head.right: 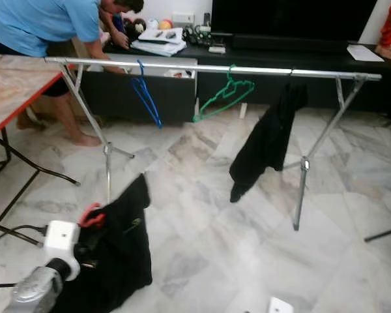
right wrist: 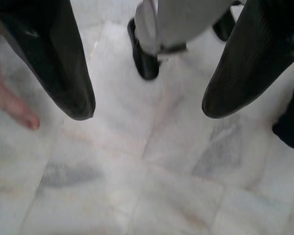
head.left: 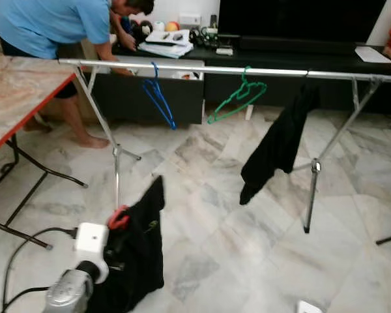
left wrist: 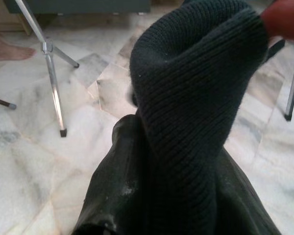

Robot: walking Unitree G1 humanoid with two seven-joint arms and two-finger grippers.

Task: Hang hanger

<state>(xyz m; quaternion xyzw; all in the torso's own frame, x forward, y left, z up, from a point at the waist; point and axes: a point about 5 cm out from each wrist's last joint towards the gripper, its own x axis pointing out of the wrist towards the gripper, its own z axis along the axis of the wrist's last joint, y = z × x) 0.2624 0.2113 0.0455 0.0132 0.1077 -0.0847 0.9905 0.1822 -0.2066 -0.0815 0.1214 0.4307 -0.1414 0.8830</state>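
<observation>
Dangling from the left claw [head.left: 120,229], clamped on it, a red hanger [head.left: 118,218] carries a black garment [head.left: 140,244].

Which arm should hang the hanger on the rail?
Left. The left gripper already holds the red hanger with the black garment, still short of the rail. The right gripper hangs open, pointing at the floor.

My two head eyes look forward and down across the marble floor [head.left: 247,261] at the clothes rail [head.left: 228,68], which stands well apart; both share it, slightly shifted. My left wrist camera sits close against a dark knit garment [left wrist: 196,122], rail legs [left wrist: 51,78] beyond on both sides. My right wrist camera looks down between my fingers [right wrist: 63,63] at floor.
</observation>
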